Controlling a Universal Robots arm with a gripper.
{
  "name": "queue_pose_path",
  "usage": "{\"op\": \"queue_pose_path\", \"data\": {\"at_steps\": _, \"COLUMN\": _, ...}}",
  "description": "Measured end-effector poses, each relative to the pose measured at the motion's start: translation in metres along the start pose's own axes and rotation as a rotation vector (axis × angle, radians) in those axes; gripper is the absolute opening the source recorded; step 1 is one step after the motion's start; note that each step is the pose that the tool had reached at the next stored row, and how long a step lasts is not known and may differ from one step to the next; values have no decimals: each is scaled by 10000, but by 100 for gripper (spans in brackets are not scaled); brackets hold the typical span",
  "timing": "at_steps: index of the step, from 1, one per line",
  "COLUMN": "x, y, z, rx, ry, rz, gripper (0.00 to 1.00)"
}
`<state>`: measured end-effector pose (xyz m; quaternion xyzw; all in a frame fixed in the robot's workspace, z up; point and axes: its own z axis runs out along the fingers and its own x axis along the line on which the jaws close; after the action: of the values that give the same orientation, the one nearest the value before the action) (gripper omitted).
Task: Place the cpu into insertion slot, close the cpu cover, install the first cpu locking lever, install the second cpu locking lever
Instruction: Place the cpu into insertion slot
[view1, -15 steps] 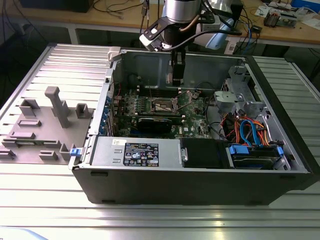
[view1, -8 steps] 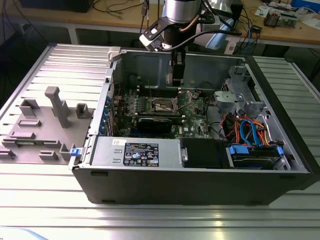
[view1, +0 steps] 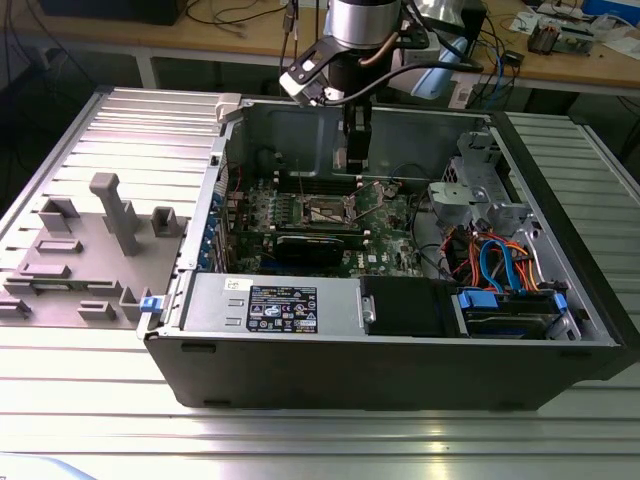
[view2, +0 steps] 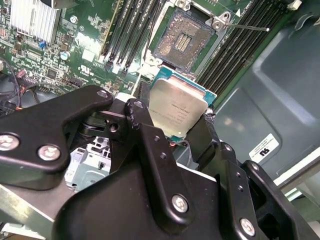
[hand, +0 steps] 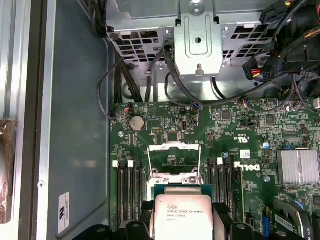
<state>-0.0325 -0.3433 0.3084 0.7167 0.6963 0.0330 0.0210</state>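
Observation:
My gripper (view2: 172, 125) is shut on the cpu (view2: 177, 105), a small square chip with a pale silvery face, clamped edgewise between the black fingers (view2: 137, 117). The chip hangs a little above the green motherboard. Just beyond it lies the insertion slot (view2: 184, 37), an uncovered dark square of contacts with a silver rim. In the first wrist view the cpu (hand: 183, 216) sits over a silvery windowed frame, the cpu cover (hand: 174, 146), which looks swung open. In the exterior view the gripper (view1: 355, 150) hovers inside the open computer case, above and behind the insertion slot (view1: 325, 212).
Memory slots (hand: 127, 187) flank the socket on both sides. A thin lever wire (view2: 250, 27) sticks out by the socket. A black graphics card (view1: 320, 245), a drive cage (view1: 480, 195) with cables and the case walls (view1: 300, 125) hem the area. A grey fixture plate (view1: 90, 250) lies at the exterior view's left.

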Motion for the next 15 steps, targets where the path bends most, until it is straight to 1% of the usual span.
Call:
{"op": "queue_pose_path", "data": {"at_steps": 11, "x": 0, "y": -2, "z": 17, "rx": -8, "ry": 3, "rz": 2, "gripper": 54}}
{"op": "queue_pose_path", "data": {"at_steps": 13, "x": 0, "y": -3, "z": 28, "rx": -26, "ry": 5, "rz": 2, "gripper": 54}}
{"op": "queue_pose_path", "data": {"at_steps": 15, "x": -1, "y": -4, "z": 45, "rx": -70, "ry": 4, "rz": 0, "gripper": 54}}
